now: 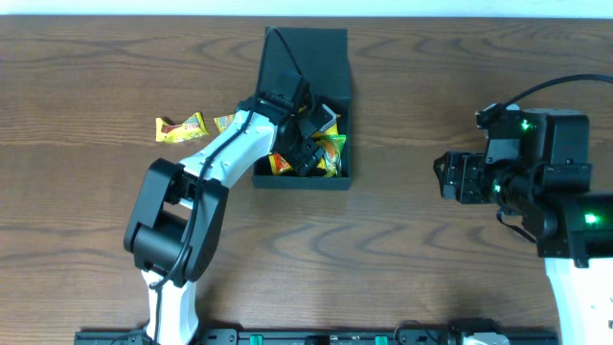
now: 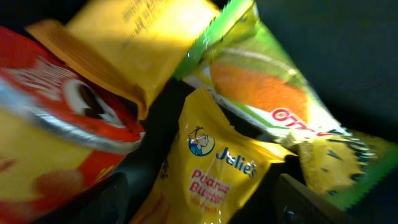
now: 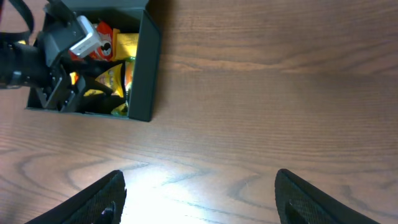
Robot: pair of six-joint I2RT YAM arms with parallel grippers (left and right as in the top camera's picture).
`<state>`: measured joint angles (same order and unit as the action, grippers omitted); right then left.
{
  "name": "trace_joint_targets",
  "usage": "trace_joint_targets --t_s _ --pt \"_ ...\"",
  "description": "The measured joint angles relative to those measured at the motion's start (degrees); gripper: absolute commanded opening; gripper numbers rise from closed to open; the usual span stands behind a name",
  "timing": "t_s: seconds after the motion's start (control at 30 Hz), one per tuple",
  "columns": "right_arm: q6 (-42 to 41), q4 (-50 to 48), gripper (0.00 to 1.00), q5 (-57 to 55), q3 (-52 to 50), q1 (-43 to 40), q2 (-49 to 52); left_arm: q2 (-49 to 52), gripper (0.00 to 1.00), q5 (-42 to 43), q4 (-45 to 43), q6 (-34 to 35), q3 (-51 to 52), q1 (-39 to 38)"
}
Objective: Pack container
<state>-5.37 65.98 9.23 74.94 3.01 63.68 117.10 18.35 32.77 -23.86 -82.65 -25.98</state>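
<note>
1. The tabletop (image 1: 431,287) is bare wood on the right. The work sits at its far middle.
2. The left arm (image 1: 215,158) reaches from the near edge and crosses the container's left wall. If it lifts carelessly, it could catch that wall and shove or tip the box.
3. The container (image 1: 316,182) stands far of centre, with its lid flap open on the far side. The flap rises just beside the wrist, so a sideways pull-out could knock it.
4. The right arm (image 1: 556,182) waits at the right, well apart. Its end effector (image 3: 199,205) has its fingers spread and holds nothing, aimed left at the box.
5. The left end effector (image 2: 208,205) is down inside the box with its fingers apart. A yellow packet (image 2: 214,180) lies in the gap below them, apparently unclamped.
   - Closing here would probably re-grab the packet.
   - Rising fast could snag it and drag it out.
6. A green-orange packet (image 2: 267,93), a red packet (image 2: 56,124) and an orange packet (image 2: 137,43) lie jumbled and overlapping around it. A loose heap may sit too high for the lid to shut.
7. Two packets lie on the wood left of the box. One (image 1: 180,126) is clear, and the other (image 1: 224,122) is just beside the arm, where a swing could sweep it away.
</note>
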Motion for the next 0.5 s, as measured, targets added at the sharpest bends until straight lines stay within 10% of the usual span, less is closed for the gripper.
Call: trace_joint_targets --t_s 0.5 --pt "0.0 0.0 0.77 0.0 0.0 0.0 0.0 2.1 0.73 0.8 -0.3 1.2 0.0 0.3"
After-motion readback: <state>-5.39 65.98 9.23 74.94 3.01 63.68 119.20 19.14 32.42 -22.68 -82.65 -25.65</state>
